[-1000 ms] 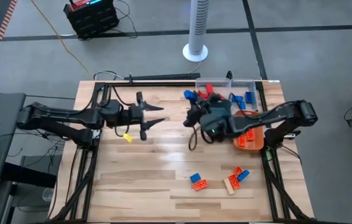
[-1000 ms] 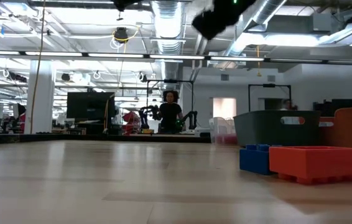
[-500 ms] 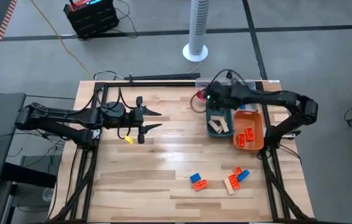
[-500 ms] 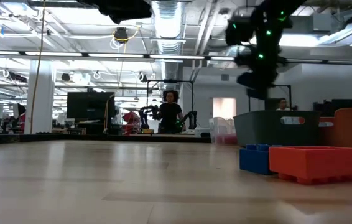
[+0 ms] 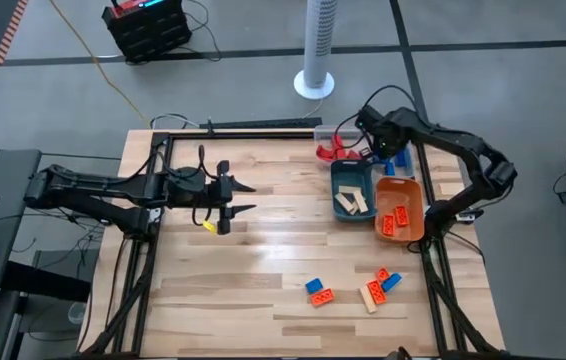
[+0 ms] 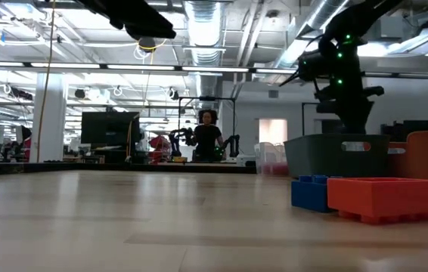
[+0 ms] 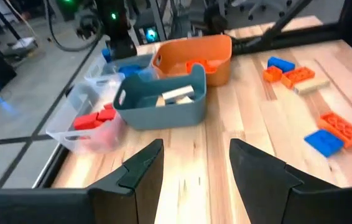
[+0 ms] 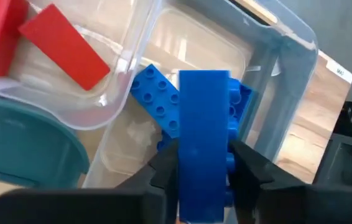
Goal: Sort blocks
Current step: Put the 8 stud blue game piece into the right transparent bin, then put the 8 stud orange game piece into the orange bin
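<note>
My right gripper [image 5: 383,150] hangs over the clear tray's blue compartment [image 8: 275,74] at the table's far right, shut on a blue block [image 8: 204,124]. More blue blocks [image 8: 157,99] lie in that compartment, and red blocks [image 8: 64,37] lie in the one beside it. My left gripper [image 5: 245,197] is open in the air over the table's left-middle and touches nothing. Loose blue, orange and tan blocks [image 5: 381,284] and a blue and orange pair [image 5: 315,291] rest flat on the table near its near edge. My right gripper pinches the blue block between its two fingers [image 8: 163,171], which lie on the block's two long sides [image 8: 185,155]. It comes from above, pointing down. The block is lifted clear above the clear tray, its length running along the fingers.
A teal tray [image 5: 353,190] holds tan blocks and an orange tray [image 5: 400,208] holds orange ones, both just nearer than the clear trays [image 5: 335,148]. In the low view a blue block [image 6: 312,193] and an orange block [image 6: 384,198] sit close. A person stands far behind the table.
My right gripper has swung from over the table's middle, beside the teal tray, toward the far right and now hangs over the clear tray's blue compartment. My left gripper has drawn back a little toward the table's left edge.
</note>
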`<action>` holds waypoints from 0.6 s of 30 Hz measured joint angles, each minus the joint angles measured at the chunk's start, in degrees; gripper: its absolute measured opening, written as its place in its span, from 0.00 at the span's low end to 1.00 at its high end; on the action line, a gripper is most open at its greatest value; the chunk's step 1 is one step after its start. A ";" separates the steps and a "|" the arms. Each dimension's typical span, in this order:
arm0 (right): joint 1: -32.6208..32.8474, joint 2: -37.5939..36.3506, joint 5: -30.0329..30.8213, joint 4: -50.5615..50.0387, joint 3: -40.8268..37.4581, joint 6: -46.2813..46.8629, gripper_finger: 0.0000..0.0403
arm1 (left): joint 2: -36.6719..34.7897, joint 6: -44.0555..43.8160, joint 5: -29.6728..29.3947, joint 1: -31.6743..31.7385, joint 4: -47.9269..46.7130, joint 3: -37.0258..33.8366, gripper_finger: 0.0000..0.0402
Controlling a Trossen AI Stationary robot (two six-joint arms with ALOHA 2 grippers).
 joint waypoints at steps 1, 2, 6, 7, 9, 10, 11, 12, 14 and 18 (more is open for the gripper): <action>-0.23 0.00 -0.30 -0.15 0.00 -0.88 0.31 | 0.00 0.16 0.00 -0.09 -0.43 0.00 0.45; -0.29 0.00 -0.48 -0.38 0.00 -1.38 0.34 | 0.00 0.39 0.02 -0.15 -0.75 0.00 0.45; -0.02 0.00 -0.52 -2.23 0.00 -2.24 0.46 | 0.00 1.40 0.04 -0.26 -2.06 0.00 0.45; 0.22 0.00 -0.52 -3.13 0.00 -2.22 0.49 | -0.07 1.61 0.04 -0.26 -2.56 0.00 0.45; 1.37 -0.17 -0.51 -5.25 0.00 -1.50 0.53 | -0.91 1.73 -0.15 -0.26 -3.29 -0.02 0.45; 2.50 -0.49 -0.49 -6.08 0.00 -0.80 0.55 | -1.65 1.68 -0.11 -0.31 -3.31 -0.02 0.45; 4.20 -1.05 -0.47 -6.46 -0.02 -0.33 0.56 | -2.73 1.58 0.14 -0.52 -3.43 -0.02 0.45; 6.32 -1.93 -0.45 -6.34 -0.02 -0.07 0.56 | -4.01 1.50 0.45 -1.02 -3.97 -0.02 0.45; 11.64 -3.98 -0.46 -5.29 -0.02 0.60 0.56 | -6.68 1.16 1.29 -2.25 -5.85 -0.02 0.45; 24.29 -8.48 -0.34 -1.61 -0.02 5.01 0.55 | -10.85 0.64 1.73 -5.76 -10.26 -0.02 0.45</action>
